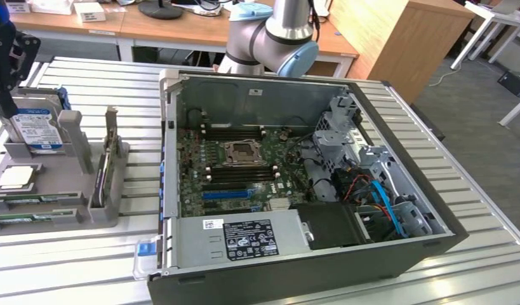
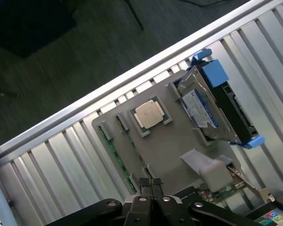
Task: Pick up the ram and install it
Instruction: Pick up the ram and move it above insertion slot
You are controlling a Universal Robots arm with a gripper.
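Claw (image 2: 151,183) shut (empty) above the gray tray (image 2: 165,150); ram (image 2: 114,153) slotted in it.

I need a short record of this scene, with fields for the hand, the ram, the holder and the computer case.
hand: shut, holding nothing, above the grey holder
ram: lies in the grey holder, not picked up
holder contents: ram, processor, hard drive
computer case: open, on the slatted table
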